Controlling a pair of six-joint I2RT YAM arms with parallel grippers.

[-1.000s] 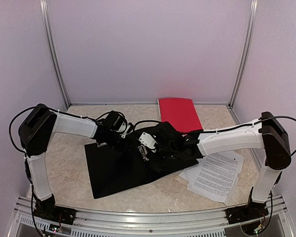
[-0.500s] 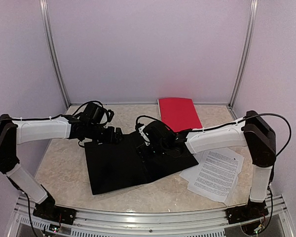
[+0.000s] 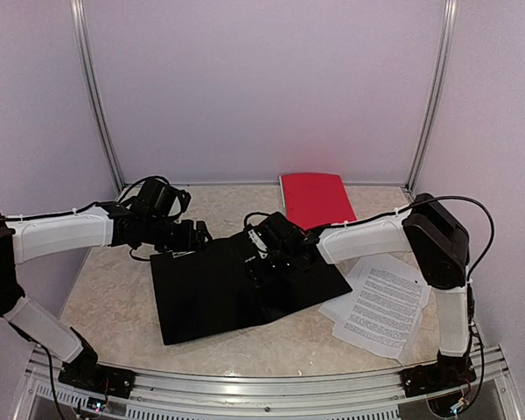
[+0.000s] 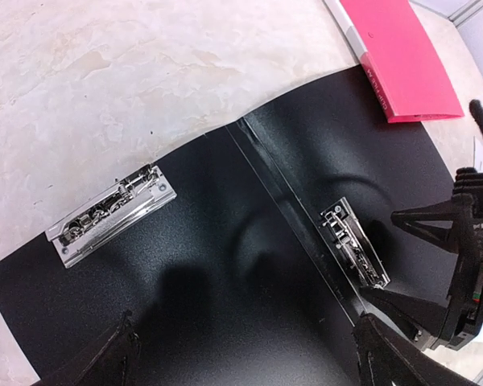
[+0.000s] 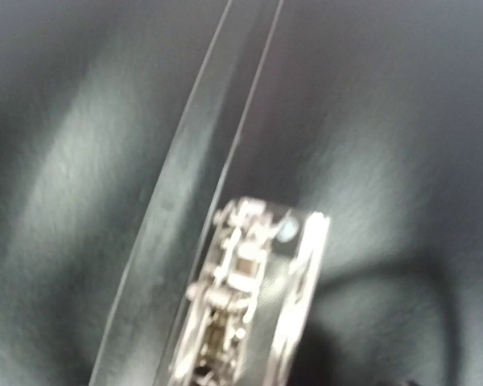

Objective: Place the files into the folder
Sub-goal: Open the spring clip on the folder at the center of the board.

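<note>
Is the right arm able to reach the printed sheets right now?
Probably yes: the printed sheets lie in the open on that arm's side, and the right gripper, open, hovers over the black folder.

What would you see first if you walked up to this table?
A big black folder lies open flat in the middle of the table, with two shiny metal clips inside. Behind it sits a bright red folder, and printed papers lie to its right.

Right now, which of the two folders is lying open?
The black folder, spread flat in the middle with its metal clips showing. The red folder behind it is closed.
</note>
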